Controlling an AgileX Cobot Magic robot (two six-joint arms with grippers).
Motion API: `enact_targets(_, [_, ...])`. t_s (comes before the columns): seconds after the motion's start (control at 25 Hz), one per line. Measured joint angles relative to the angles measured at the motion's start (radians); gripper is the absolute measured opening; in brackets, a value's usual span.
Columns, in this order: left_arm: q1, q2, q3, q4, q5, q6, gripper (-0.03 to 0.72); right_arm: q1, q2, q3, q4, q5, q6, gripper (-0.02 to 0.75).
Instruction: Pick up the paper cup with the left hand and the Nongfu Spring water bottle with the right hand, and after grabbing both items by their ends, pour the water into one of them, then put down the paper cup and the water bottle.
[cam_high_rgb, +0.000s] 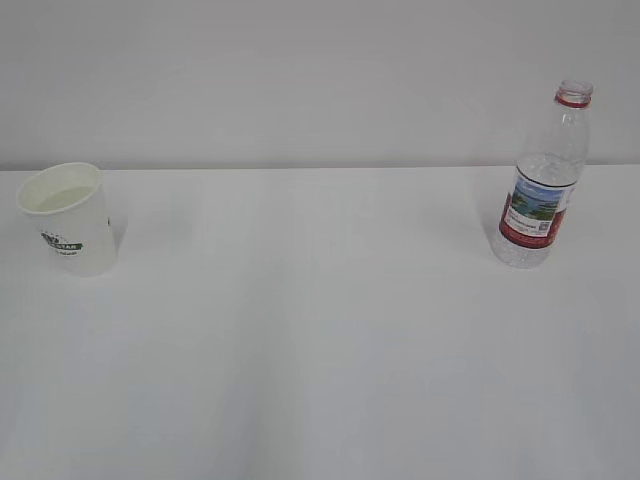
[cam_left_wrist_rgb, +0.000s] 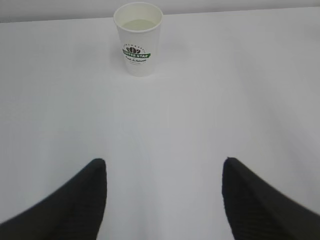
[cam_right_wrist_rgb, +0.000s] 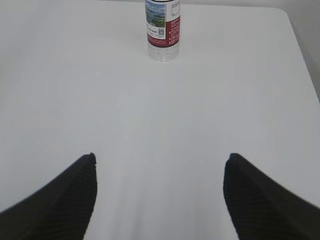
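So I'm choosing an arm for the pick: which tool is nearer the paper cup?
Left. The left tool faces the paper cup straight ahead, jaws open; the right tool faces the bottle instead.

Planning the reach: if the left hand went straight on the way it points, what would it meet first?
Probably the paper cup: it stands upright just left of the line between the open left hand fingers, bare table before it.

I see a white cup (cam_high_rgb: 68, 232) with a cream inside and a dark green logo; the bottle (cam_high_rgb: 543, 180) is clear and ribbed, with a red neck ring and a red-and-white label showing a blue-green landscape; the table (cam_high_rgb: 320, 350) is plain white; the gripper fingers (cam_left_wrist_rgb: 75, 205) are black.
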Motion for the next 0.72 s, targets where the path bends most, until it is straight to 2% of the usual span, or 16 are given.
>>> enact_targets(0.72, [0.0, 0.0, 0.0, -0.002, 0.0, 0.0, 0.524, 0.0, 0.0, 0.0, 0.0, 0.0, 0.0, 0.593])
